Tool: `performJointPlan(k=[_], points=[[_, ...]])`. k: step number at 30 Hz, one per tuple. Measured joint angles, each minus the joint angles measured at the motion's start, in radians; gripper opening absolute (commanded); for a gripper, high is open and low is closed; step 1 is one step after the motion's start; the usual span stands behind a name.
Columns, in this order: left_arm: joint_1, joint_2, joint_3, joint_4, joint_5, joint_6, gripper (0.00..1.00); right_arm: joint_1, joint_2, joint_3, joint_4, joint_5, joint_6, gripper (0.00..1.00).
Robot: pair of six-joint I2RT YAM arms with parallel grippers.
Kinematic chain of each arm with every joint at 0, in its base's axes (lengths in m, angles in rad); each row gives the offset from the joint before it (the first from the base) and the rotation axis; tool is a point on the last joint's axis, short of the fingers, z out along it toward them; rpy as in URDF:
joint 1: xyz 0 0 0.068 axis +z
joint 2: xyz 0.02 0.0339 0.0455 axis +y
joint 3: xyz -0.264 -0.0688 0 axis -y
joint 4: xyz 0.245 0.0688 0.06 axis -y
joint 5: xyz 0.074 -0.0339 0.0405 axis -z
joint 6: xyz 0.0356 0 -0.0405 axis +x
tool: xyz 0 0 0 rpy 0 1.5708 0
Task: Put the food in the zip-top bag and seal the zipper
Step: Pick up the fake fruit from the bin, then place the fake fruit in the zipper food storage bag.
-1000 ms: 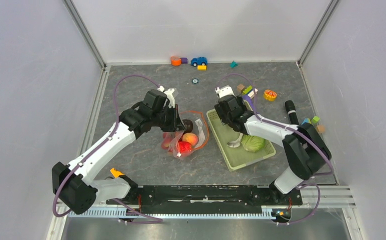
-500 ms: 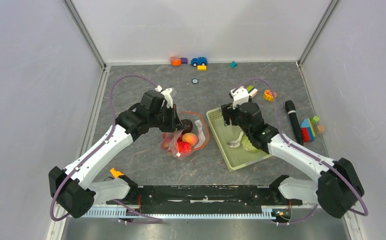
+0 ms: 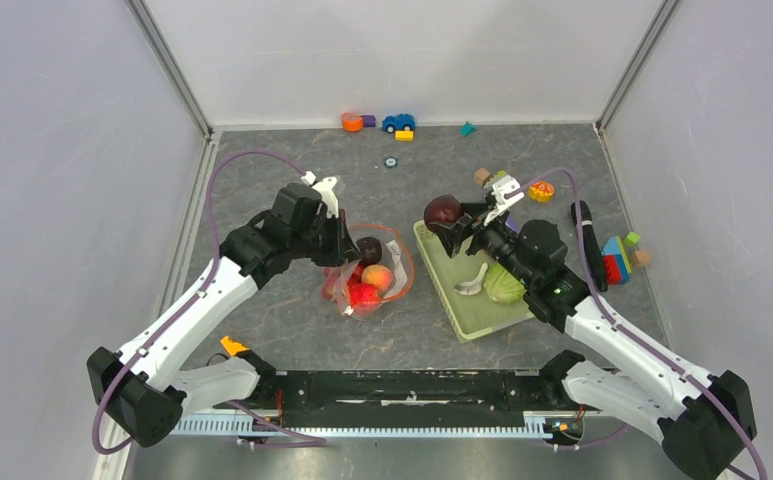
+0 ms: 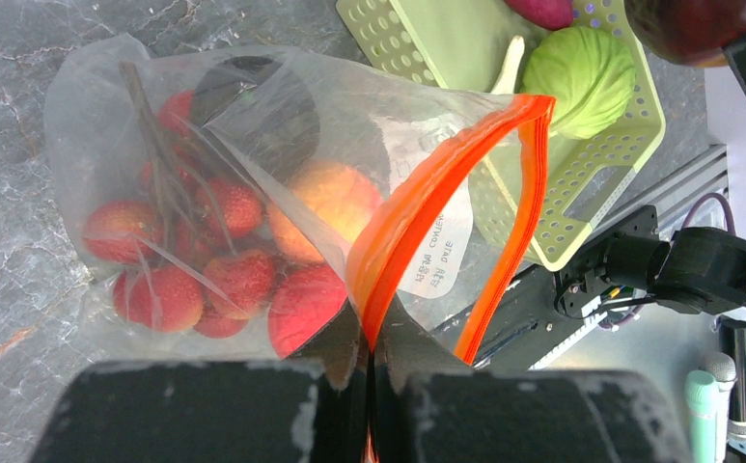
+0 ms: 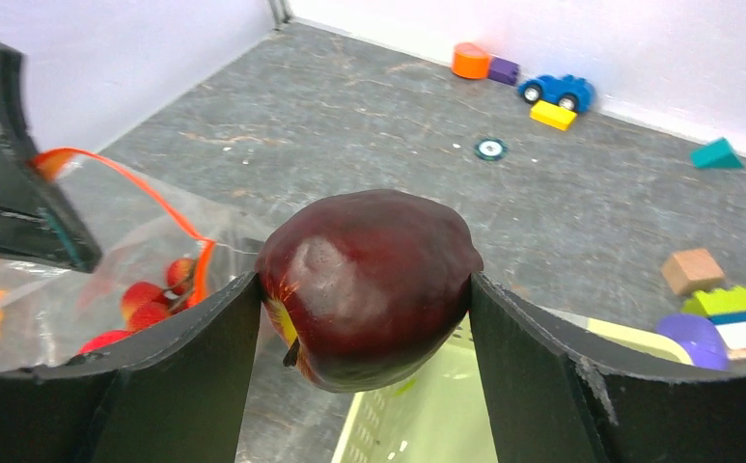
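Observation:
The clear zip-top bag (image 3: 350, 296) lies left of centre with its red-orange zipper (image 4: 427, 203) gaping open. It holds a peach (image 3: 379, 277), a red strawberry (image 3: 365, 294), a dark plum (image 3: 370, 248) and several small red fruits (image 4: 156, 294). My left gripper (image 3: 347, 246) is shut on the near zipper strip and holds the mouth up; the left wrist view (image 4: 371, 342) shows the strip pinched between the fingers. My right gripper (image 3: 445, 215) is shut on a dark red apple (image 5: 369, 285) and holds it in the air above the basket's far left corner, right of the bag. A green cabbage (image 3: 505, 288) lies in the basket.
The pale green basket (image 3: 459, 313) sits right of the bag with a white spoon-like piece (image 3: 472, 281) in it. A toy car (image 3: 398, 122) and blocks stand along the back wall. More blocks (image 3: 617, 256) and a black cylinder (image 3: 582, 225) are at the right.
My right gripper has risen out of the basket with the dark red apple and swung left toward the bag. My left gripper has kept its hold on the zipper strip, shifting slightly left.

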Motion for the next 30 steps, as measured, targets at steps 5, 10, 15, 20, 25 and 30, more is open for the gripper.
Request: performJointPlan(k=[5, 10, 15, 20, 25, 30], points=[[0.0, 0.0, 0.0, -0.016, 0.006, 0.0, 0.02, 0.0, -0.05, -0.002, 0.002, -0.091, 0.045, 0.41], [0.0, 0.0, 0.0, -0.018, 0.013, 0.0, 0.02, 0.0, -0.148, -0.037, 0.061, -0.151, 0.08, 0.45], [0.0, 0.0, 0.0, -0.018, 0.032, 0.005, 0.02, 0.0, -0.148, -0.125, 0.232, -0.319, 0.089, 0.45], [0.0, -0.002, 0.0, -0.018, 0.022, 0.019, 0.02, 0.011, 0.035, -0.122, 0.367, -0.534, 0.092, 0.46], [0.0, -0.017, 0.0, -0.019, -0.004, 0.031, 0.02, 0.079, 0.185, -0.059, 0.412, -0.685, 0.044, 0.47], [0.0, -0.021, 0.001, -0.023, -0.005, 0.034, 0.02, 0.171, 0.272, 0.074, 0.318, -0.696, -0.097, 0.5]])
